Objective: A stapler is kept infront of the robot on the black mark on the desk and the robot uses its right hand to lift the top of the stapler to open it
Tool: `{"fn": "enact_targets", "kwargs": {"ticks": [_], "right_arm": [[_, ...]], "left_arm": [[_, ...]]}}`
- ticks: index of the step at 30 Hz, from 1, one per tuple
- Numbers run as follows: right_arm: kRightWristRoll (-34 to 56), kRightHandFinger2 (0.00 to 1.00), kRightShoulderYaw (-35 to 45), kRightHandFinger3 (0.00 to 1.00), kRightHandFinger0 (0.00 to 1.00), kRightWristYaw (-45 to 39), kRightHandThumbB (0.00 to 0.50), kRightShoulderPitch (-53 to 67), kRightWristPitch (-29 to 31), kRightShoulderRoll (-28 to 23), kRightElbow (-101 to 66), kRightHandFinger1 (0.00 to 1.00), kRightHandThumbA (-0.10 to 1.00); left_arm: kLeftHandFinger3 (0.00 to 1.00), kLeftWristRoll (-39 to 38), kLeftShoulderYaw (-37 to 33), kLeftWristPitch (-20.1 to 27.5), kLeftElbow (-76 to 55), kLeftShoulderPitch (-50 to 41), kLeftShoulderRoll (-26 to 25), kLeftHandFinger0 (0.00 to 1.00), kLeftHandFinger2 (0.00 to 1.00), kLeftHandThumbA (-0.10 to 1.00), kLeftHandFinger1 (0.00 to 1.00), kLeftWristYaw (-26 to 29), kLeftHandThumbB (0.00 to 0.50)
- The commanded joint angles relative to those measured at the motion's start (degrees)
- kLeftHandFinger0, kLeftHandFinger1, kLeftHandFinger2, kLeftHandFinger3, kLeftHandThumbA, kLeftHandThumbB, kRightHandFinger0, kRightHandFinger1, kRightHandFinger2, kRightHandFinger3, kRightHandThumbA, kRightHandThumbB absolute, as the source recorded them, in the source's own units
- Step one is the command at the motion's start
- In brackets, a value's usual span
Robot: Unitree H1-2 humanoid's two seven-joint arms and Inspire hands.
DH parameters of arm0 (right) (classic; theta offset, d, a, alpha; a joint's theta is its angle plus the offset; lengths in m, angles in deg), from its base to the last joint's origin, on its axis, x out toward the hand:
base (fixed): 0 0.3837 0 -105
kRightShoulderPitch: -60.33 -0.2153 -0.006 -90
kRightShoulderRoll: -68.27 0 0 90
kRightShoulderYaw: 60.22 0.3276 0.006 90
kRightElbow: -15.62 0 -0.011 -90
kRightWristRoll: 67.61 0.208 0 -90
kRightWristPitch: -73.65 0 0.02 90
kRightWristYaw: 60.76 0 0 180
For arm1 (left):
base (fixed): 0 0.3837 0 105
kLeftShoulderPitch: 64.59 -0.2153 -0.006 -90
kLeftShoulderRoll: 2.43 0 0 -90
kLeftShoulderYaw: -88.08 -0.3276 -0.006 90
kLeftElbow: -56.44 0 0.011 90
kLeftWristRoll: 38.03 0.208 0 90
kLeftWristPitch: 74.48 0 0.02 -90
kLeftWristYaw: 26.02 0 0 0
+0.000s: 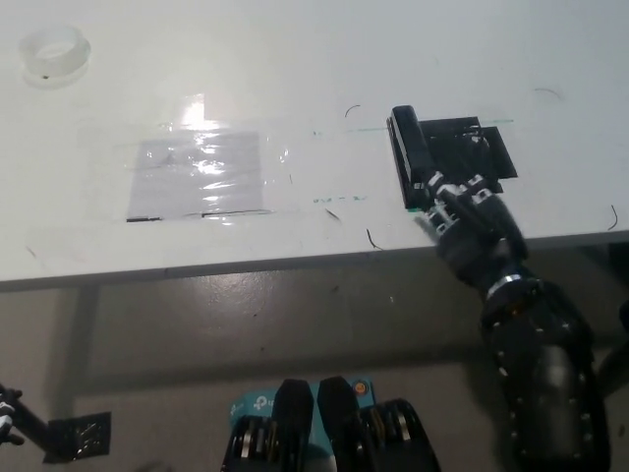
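Nearest to us, our black right arm rises from the lower right, and our right hand [470,218] sits at the front edge of the white tabletop [295,39], over the near end of the stapler. Its fingers [454,193] are at the near end of the stapler and the near edge of the black mark, but we cannot tell from this angle whether they actually pinch anything, rest there or only hover.

Our white left hand [8,425] shows only as a sliver at the lower left corner, down beside the body and well away from the tabletop; we cannot tell how its fingers stand.

The stapler [410,157] lies flat on the right part of the tabletop, a long dark body running from the near edge away from us, with a green strip at its near end. It rests along the left edge of the black mark [472,149], a dark square on the tabletop just to its right.

Farther left, a patch of clear tape [197,175] shines on the surface, well apart from the stapler. At the far left corner stands a roll of clear tape [54,51].
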Motion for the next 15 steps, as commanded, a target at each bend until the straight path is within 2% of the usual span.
{"fn": "enact_targets", "kwargs": {"ticks": [1, 2, 4, 5, 6, 7, 8, 11, 12, 13, 15], "right_arm": [[3.72, 0.94, -0.49, 1.00, 0.82, 0.66, 0.000, 0.31, -0.15, -5.35, -5.32, 0.87, 0.98], [4.41, 0.97, -0.15, 1.00, 0.84, -0.27, 0.000, 1.25, -0.15, -7.19, -6.46, 0.89, 1.00], [3.87, 0.94, 0.49, 1.00, 0.82, -1.04, 0.000, 2.19, -0.15, -8.72, -7.11, 0.87, 1.00], [1.92, 0.92, 1.60, 1.00, 0.80, -1.50, 0.000, 3.52, -0.15, -10.35, -8.21, 0.85, 0.98], [-2.26, 0.85, 3.69, 0.97, 0.75, -3.58, 0.000, 6.00, -0.14, -13.14, -9.59, 0.81, 0.93], [-3.20, 0.82, 3.93, 0.93, 0.72, -3.57, 0.009, 6.62, 0.11, -13.71, -9.65, 0.78, 0.90], [-4.54, 0.83, 4.47, 0.93, 0.73, -4.60, 0.003, 8.33, 1.28, -15.20, -9.42, 0.79, 0.89], [-6.01, 0.82, 5.69, 0.92, 0.73, -7.54, 0.022, 11.19, 3.94, -17.00, -7.99, 0.79, 0.87], [-7.88, 0.78, 5.85, 0.87, 0.69, -7.52, 0.025, 12.13, 5.31, -17.51, -6.84, 0.75, 0.86], [-8.98, 0.77, 6.67, 0.86, 0.68, -7.93, 0.058, 13.67, 7.17, -17.73, -5.23, 0.74, 0.85], [-11.18, 0.76, 6.79, 0.84, 0.67, -8.83, 0.070, 14.64, 9.30, -18.04, -3.45, 0.72, 0.84]], "left_arm": [[0.80, -0.64, 1.01, 0.86, -0.81, 0.32, -1.26, 0.37, 0.63, 0.59, 0.44, 0.20, 0.001], [0.80, -0.69, 1.09, 0.57, -0.89, 0.39, -1.33, 0.37, 0.63, 0.59, 0.44, 0.26, 0.010], [0.79, -0.54, 1.06, 1.00, -0.62, 0.40, -1.51, 0.38, 0.62, 0.60, 0.44, 0.13, 0.011], [0.79, -0.63, 1.12, 1.07, -0.54, 0.42, -1.54, 0.37, 0.61, 0.60, 0.43, 0.04, 0.010], [0.78, -0.81, 1.24, 0.80, -0.65, 0.45, -1.39, 0.36, 0.61, 0.60, 0.42, 0.08, 0.019], [0.78, -0.83, 1.35, 0.79, -0.75, 0.30, -1.44, 0.36, 0.61, 0.60, 0.42, 0.08, 0.015], [0.78, -0.48, 1.32, 0.76, -0.96, 0.01, -1.41, 0.37, 0.61, 0.60, 0.43, 0.29, 0.013], [0.79, -0.07, 1.27, 0.31, -1.23, -0.19, -1.40, 0.38, 0.62, 0.61, 0.43, 0.64, 0.010], [0.79, -0.23, 1.34, 0.08, -1.41, -0.20, -1.35, 0.37, 0.61, 0.60, 0.43, 0.65, 0.006], [0.79, -0.04, 1.39, -0.91, -1.92, -0.22, -1.29, 0.37, 0.61, 0.60, 0.44, 1.12, 0.004], [0.79, 0.43, 1.24, -0.92, -2.13, -0.20, -1.27, 0.37, 0.62, 0.60, 0.44, 1.33, 0.013]]}}
